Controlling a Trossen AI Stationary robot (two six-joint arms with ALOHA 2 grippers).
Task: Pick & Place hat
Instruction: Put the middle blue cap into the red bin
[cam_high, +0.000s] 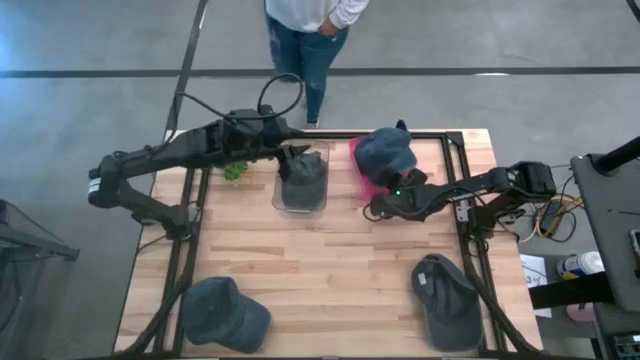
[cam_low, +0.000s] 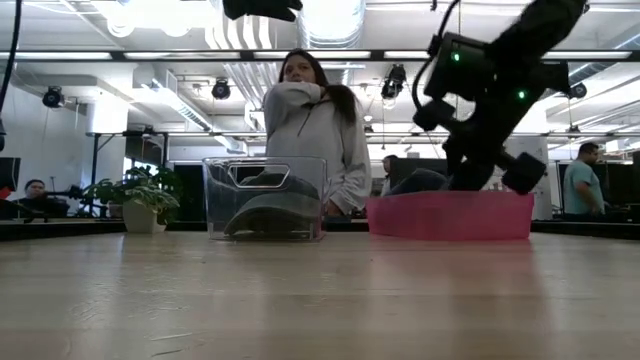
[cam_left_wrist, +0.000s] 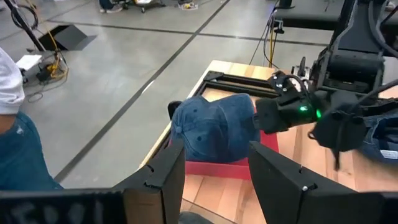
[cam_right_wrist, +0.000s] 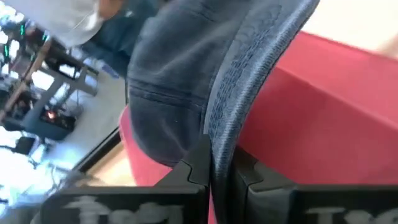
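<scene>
One blue hat (cam_high: 385, 152) hangs over the pink bin (cam_high: 362, 180), upper right, brim pinched by your right gripper (cam_high: 392, 185); release next. Left gripper (cam_left_wrist: 214, 165) gapes empty.

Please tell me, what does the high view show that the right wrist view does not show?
Only the high view shows two dark caps lying on the near part of the wooden table, one at the left and one at the right, and the clear plastic bin with a dark cap inside. Only the right wrist view shows the right end effector shut on the brim of the blue denim cap. Both show that cap over the pink bin.
</scene>
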